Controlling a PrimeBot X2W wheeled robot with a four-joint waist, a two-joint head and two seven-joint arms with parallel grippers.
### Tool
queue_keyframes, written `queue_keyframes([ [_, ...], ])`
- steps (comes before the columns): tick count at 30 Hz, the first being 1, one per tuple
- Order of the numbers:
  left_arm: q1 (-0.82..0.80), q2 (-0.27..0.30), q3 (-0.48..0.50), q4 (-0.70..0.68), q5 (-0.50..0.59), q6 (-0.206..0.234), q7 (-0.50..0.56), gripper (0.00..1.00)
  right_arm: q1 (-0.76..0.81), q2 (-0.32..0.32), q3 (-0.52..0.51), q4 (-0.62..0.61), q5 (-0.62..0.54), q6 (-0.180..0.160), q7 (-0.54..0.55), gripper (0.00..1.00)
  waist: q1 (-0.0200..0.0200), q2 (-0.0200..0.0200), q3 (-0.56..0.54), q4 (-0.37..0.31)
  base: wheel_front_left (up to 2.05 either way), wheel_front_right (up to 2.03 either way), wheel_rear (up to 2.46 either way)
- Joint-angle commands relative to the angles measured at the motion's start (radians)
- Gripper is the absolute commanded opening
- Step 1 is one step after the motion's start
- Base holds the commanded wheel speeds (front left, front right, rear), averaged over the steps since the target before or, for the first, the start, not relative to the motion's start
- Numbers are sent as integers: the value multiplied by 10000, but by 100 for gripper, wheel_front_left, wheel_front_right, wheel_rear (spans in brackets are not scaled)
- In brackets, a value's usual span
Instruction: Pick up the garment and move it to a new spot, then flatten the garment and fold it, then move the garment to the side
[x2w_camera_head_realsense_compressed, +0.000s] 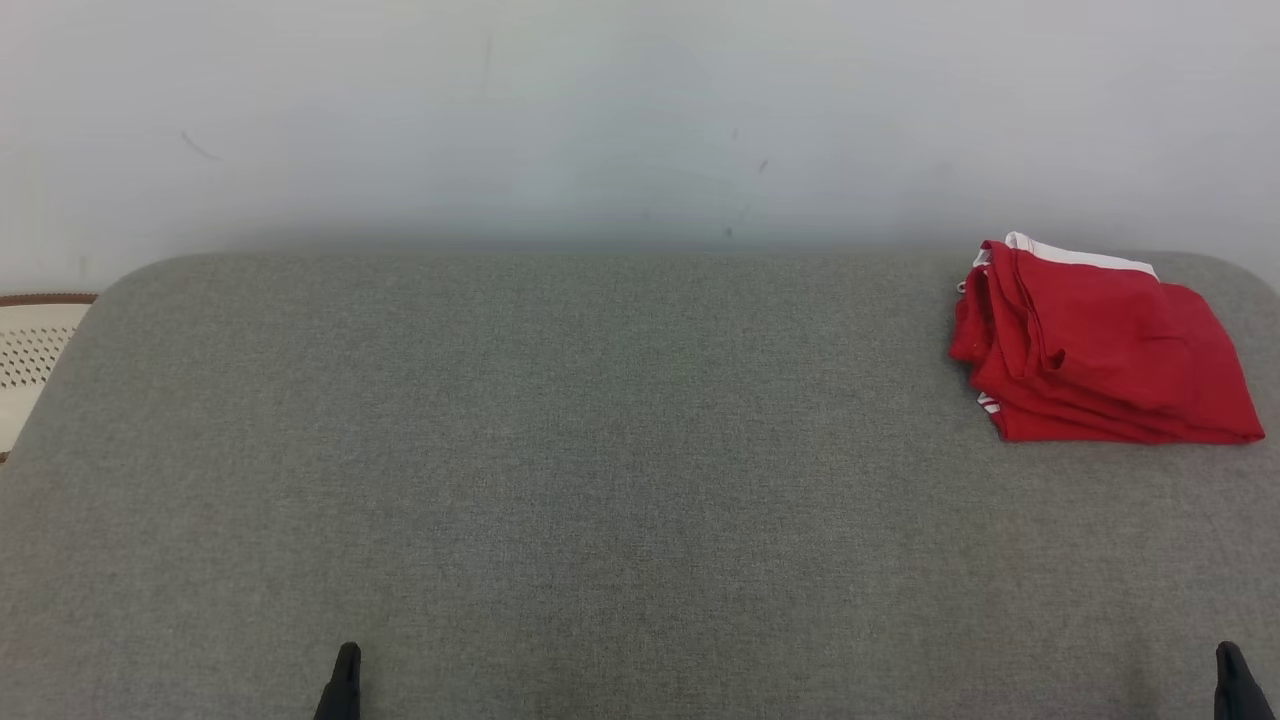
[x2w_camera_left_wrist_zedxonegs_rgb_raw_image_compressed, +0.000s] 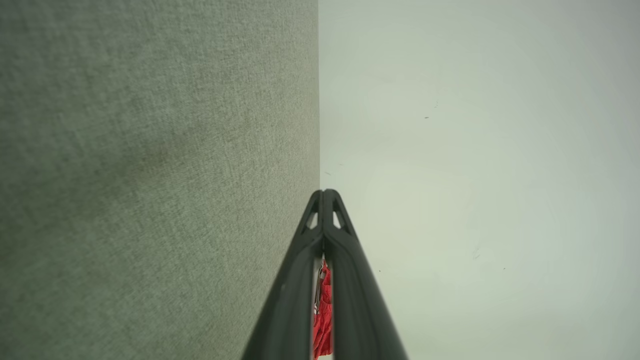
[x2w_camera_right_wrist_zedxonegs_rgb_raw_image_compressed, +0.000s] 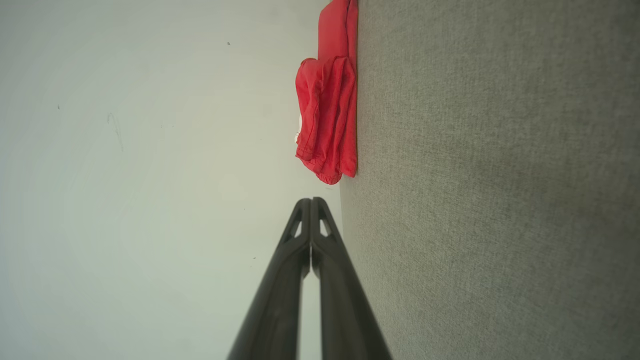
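Now | garment (x2w_camera_head_realsense_compressed: 1100, 345) folded — far right | right tool (x2w_camera_head_realsense_compressed: 1232, 662) well apart, closed

A grey woven-fabric surface (x2w_camera_head_realsense_compressed: 600, 480) spreads across most of the head view, its two far corners rounded. Behind it rises a pale wall (x2w_camera_head_realsense_compressed: 600, 110), plain but for a few small dark specks and one thin stroke (x2w_camera_head_realsense_compressed: 198, 147) toward the left. At the left edge, just beside the surface's far left corner, part of a cream perforated object (x2w_camera_head_realsense_compressed: 30, 355) with a brown rim shows; what it is cannot be told.
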Motion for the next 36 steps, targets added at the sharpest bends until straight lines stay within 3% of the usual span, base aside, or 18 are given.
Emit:
queue_keyframes([
  [1, -50, -4, 30, 20, -19, -27, 16, 0, 87, 29, -28, -9, -53, 2, 47, 0, 0, -1, 0, 0, 0, 0, 0],
  [36, -50, -5, 22, 17, -27, -27, 10, 0, 83, 32, -35, -9, -62, 4, 57, 0, 0, -1, 0, 0, 0, 0, 0],
])
